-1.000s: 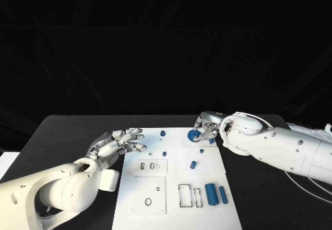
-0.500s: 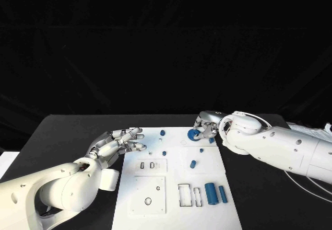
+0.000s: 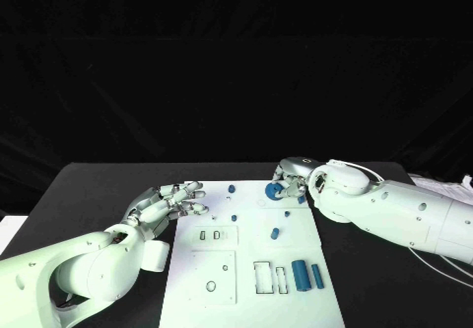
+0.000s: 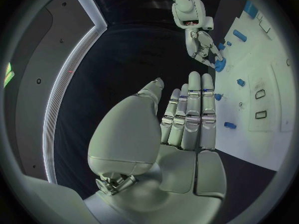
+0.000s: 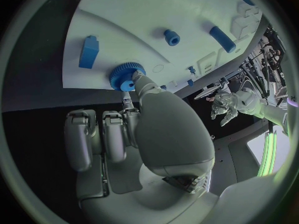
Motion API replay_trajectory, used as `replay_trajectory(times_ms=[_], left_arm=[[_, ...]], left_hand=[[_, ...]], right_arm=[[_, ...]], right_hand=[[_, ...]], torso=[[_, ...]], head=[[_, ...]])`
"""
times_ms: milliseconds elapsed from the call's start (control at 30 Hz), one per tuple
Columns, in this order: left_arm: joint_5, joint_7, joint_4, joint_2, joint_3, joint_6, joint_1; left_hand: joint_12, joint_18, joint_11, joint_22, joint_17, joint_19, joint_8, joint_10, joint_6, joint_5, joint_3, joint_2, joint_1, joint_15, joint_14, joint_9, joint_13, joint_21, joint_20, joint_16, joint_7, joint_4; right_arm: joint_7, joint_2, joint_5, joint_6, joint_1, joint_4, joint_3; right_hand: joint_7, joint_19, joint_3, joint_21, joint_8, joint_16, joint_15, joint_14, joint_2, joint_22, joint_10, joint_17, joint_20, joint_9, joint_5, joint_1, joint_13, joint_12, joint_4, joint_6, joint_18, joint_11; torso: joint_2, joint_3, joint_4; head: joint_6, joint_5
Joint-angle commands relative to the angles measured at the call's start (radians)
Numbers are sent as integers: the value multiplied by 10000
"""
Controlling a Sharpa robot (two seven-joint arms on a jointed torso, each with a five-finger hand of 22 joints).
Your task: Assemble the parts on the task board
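**A:** Where is the round blue toothed gear [image 3: 272,190] sitting?

**B:** At the far right corner of the flat white task board [image 3: 222,287], which lies in the middle of the black tabletop [image 3: 93,184]. The silver right hand [image 3: 288,186] is on it; in the right wrist view a fingertip [image 5: 138,81] presses against the gear [image 5: 125,77] at its hub and another finger also reaches the gear, while the rest lie curled back beside the palm. Whether the gear is truly pinched or only touched, I cannot tell.

**A:** What lies close around it?

**B:** A small blue rectangular block [image 5: 89,51] just beside it along the far edge, a short blue round peg [image 3: 287,214] a little nearer the robot, and a stubby blue cylinder [image 3: 275,234] beyond that. The white right arm [image 3: 394,212] lies along the board's right edge, crowding that corner.

**A:** And the other side?

**B:** The silver left hand [image 3: 167,203] hovers at the board's left edge, fingers spread and straight, holding nothing. Near its fingertips are a small blue oval piece [image 3: 231,188] and a small blue stud [image 3: 234,219].

**A:** Anything at the near end?

**B:** Two long blue cylinders [image 3: 308,276] lying side by side next to narrow rectangular slots [image 3: 272,279], well apart from both hands.
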Motion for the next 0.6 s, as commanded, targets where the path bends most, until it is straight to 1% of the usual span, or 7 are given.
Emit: replay_trajectory(times_ms=[33, 133, 300, 367, 400, 467, 600], left_arm=[[11, 34, 12, 23, 7, 213, 11], [11, 27, 9, 30, 7, 217, 11], [11, 27, -17, 37, 7, 211, 11], [11, 22, -22, 37, 7, 211, 11], [11, 18, -25, 37, 7, 213, 11], [11, 5, -35, 36, 7, 220, 11], [11, -3, -50, 33, 7, 218, 11]], left_hand=[[-46, 109, 19, -11, 10, -36, -53, -43, -51, -34, 20, 87, 9, 8, -63, -2, -8, -36, 34, -29, 19, -64], [-46, 109, 19, -11, 10, -36, -53, -43, -51, -34, 20, 87, 9, 8, -63, -2, -8, -36, 34, -29, 19, -64], [-47, 110, 18, -13, 19, -36, -54, -42, -49, -33, 25, 95, 14, 7, -64, 0, -7, -37, 35, -32, 19, -72], [-47, 110, 18, -13, 19, -36, -54, -42, -49, -33, 25, 95, 14, 7, -64, 0, -7, -37, 35, -32, 19, -72], [-47, 110, 18, -13, 20, -36, -54, -42, -49, -33, 26, 96, 16, 7, -65, 0, -7, -37, 35, -33, 18, -73], [-48, 110, 18, -14, 23, -36, -55, -42, -48, -33, 28, 98, 19, 7, -66, 0, -6, -37, 35, -34, 18, -76], [-48, 110, 18, -14, 23, -36, -55, -42, -48, -33, 28, 98, 19, 7, -66, 0, -6, -37, 35, -34, 18, -76]], right_arm=[[73, -5, -549, -628, -49, 188, -27], [101, -14, -593, -966, -53, 430, -26], [144, 108, -751, -1434, -51, 879, -25], [177, 216, -835, -1515, -48, 969, -26], [192, 283, -892, -1544, -48, 1008, -27], [217, 436, -976, -1578, -46, 1054, -36], [219, 685, -1057, -1495, -45, 1027, -73]], right_hand=[[-266, 642, 139, 58, 185, 63, -70, 936, 130, 1811, 433, 2099, -99, 142, 244, -84, 1520, 31, -25, 547, -103, -84], [-278, 665, 205, 80, 182, 64, -81, 937, 115, 1859, 432, 2102, -111, 140, 325, -136, 1522, 23, -46, 571, -114, -93], [-283, 717, 274, 125, 169, 64, -89, 937, 93, 1961, 426, 2102, -121, 134, 379, -189, 1513, -1, -70, 581, -136, -100], [-284, 723, 332, 131, 154, 62, -93, 936, 91, 1973, 418, 2099, -126, 128, 398, -186, 1504, -21, -106, 576, -139, -102], [-282, 725, 370, 133, 144, 60, -93, 935, 89, 1979, 412, 2095, -129, 124, 404, -185, 1495, -38, -128, 571, -140, -103], [-279, 725, 397, 133, 137, 62, -94, 936, 88, 1978, 409, 2100, -130, 121, 403, -190, 1492, -46, -142, 568, -140, -102], [-277, 725, 422, 134, 131, 59, -94, 934, 91, 1980, 402, 2093, -130, 118, 400, -198, 1479, -66, -151, 567, -140, -101]], torso=[[-6, 3, 12], [-4, 7, 27], [-1, 1, 10], [1, -3, 7], [3, -4, 8], [2, -2, 18], [9, -3, 13]], head=[[12, 24], [10, 30], [17, 69], [23, 87], [36, 79], [24, 55], [13, 82]])
